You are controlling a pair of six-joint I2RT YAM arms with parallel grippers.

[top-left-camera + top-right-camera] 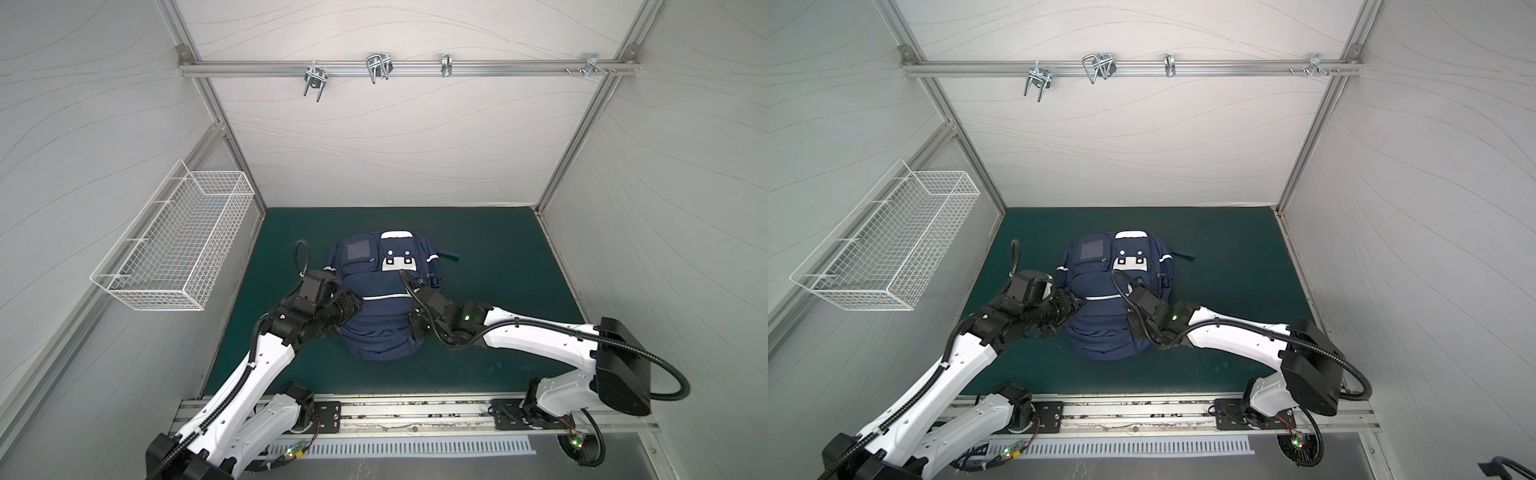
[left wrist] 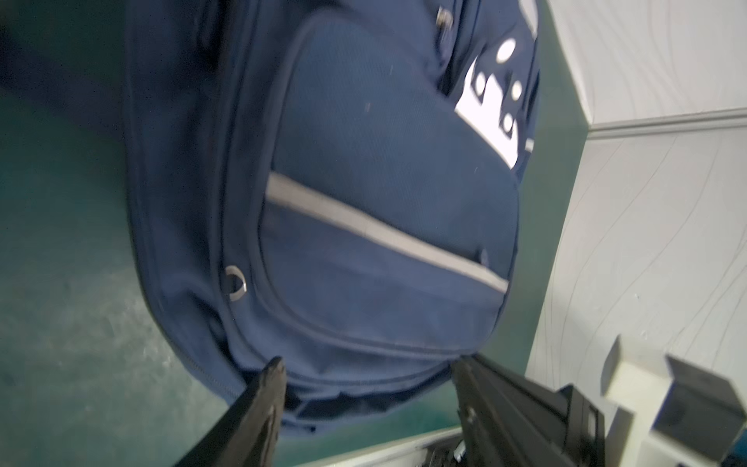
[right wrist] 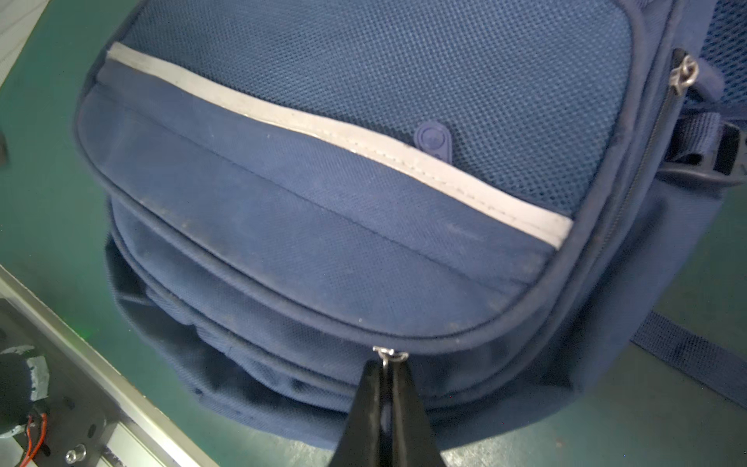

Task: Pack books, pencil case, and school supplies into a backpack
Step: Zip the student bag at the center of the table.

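Note:
The navy backpack (image 1: 374, 286) (image 1: 1096, 286) lies front-up on the green mat, its pockets closed and its white stripe (image 3: 323, 129) showing. My left gripper (image 2: 372, 364) is at the bag's left side (image 1: 353, 307), open, its two fingers apart over the lower edge of the fabric and gripping nothing. My right gripper (image 3: 389, 366) reaches in from the right (image 1: 415, 330) and is shut on a small metal zip pull (image 3: 389, 355) at the rim of the front pocket. The books, the pencil case and the school supplies are out of view.
A white wire basket (image 1: 178, 257) hangs on the left wall. Metal hooks (image 1: 378, 68) hang from the rail on the back wall. The green mat (image 1: 498, 291) surrounds the bag, and an aluminium rail (image 1: 415, 415) runs along the front edge.

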